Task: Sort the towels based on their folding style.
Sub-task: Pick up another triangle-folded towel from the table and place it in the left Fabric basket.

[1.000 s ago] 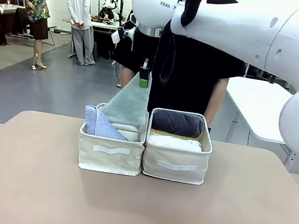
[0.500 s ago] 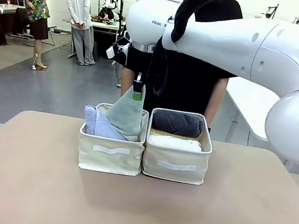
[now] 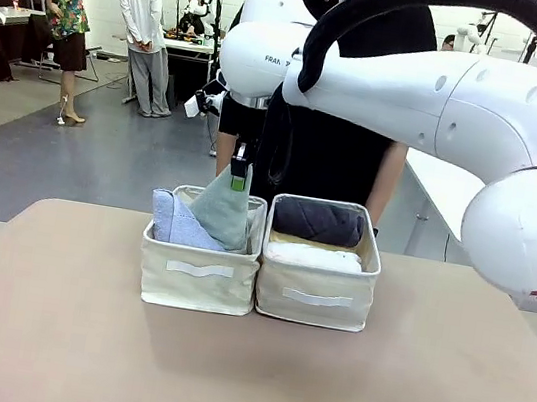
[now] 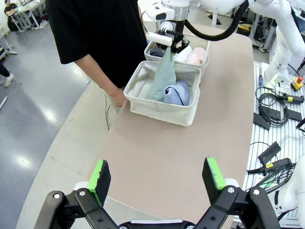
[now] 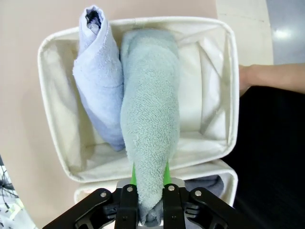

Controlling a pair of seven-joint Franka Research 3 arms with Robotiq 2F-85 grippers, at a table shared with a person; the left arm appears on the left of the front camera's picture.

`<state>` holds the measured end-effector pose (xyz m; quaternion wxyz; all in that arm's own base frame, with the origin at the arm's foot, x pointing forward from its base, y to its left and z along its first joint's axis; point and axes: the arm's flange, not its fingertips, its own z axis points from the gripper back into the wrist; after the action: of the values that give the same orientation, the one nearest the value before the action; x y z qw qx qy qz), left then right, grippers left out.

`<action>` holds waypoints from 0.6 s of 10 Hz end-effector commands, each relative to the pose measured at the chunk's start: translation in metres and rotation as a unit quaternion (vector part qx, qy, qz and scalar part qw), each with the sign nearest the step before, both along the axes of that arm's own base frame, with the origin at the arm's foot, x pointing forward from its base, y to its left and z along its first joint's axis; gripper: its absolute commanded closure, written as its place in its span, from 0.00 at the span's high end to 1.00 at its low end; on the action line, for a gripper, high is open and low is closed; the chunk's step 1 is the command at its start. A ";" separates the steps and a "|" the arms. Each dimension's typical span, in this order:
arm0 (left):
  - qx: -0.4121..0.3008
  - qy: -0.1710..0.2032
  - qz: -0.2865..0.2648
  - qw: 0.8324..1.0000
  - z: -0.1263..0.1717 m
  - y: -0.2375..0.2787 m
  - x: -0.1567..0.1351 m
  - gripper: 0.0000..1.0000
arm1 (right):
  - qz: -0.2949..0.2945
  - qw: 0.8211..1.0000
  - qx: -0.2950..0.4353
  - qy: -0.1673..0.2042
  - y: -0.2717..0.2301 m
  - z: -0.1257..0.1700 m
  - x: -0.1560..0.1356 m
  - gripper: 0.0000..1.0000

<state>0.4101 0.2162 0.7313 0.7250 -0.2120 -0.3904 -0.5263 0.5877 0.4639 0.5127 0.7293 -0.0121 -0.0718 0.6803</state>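
The mint towel (image 3: 225,213) is pale green. The blue towel (image 3: 176,222) is light blue. The grey towel (image 3: 318,220) is dark. Both bins (image 3: 198,282) are cream.

Mint towel (image 5: 150,138): top end hidden between the right gripper's (image 5: 149,191) fingers.
Yellow towel (image 3: 313,242): mostly covered by the grey towel (image 3: 318,221).
Right bin (image 5: 209,183): wholly in view.

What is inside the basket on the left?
The left bin holds a blue cone towel lying inside, and a mint towel that the right gripper is lowering in beside it. The floor beneath them is only partly covered.
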 end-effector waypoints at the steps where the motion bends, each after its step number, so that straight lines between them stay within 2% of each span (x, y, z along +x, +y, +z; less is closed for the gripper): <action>1: -0.002 -0.002 0.000 1.000 0.000 -0.001 -0.002 1.00 | -0.011 1.000 -0.009 -0.001 0.017 -0.007 0.001 0.17; 6: -0.002 -0.002 0.000 1.000 0.000 -0.001 -0.002 1.00 | -0.032 0.998 -0.056 -0.006 0.018 -0.043 -0.002 0.17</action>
<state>0.4101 0.2162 0.7312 0.7250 -0.2120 -0.3904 -0.5263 0.5857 0.4761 0.4741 0.7407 -0.0411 -0.0435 0.6691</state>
